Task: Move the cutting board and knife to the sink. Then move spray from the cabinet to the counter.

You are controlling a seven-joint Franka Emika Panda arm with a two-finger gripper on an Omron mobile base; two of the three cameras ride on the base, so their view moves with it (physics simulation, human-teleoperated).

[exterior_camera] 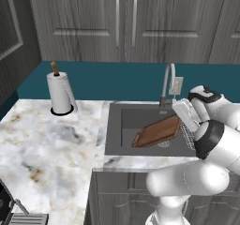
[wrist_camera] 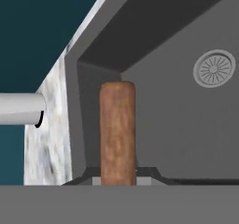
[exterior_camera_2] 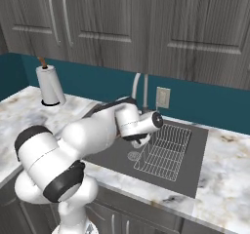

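The cutting board (exterior_camera: pixel 157 132) is a reddish-brown wooden rectangle with a raised rim. It hangs tilted inside the sink (exterior_camera: pixel 115 135), its far end low near the basin floor, its near end up at my gripper (wrist_camera: pixel 118 175). My gripper is clamped nearly shut on that near edge; in the hand view the board (wrist_camera: pixel 117 129) runs edge-on straight ahead from between my fingertips (wrist_camera: pixel 151 174).

Count: one cutting board, one sink, one faucet (exterior_camera: pixel 167 81), one wire rack (exterior_camera_2: pixel 163 152), one drain (wrist_camera: pixel 214 68), one paper towel roll (exterior_camera: pixel 60 93).

The left base view gives the board's broad face and tilt. In the right base view my arm covers the board, but the wire rack lies clear, just beyond and right of my gripper. The hand view adds the drain, ahead and to the right, and the counter (wrist_camera: pixel 46 129) edge off to the left. The paper towel roll stands well apart on the counter.
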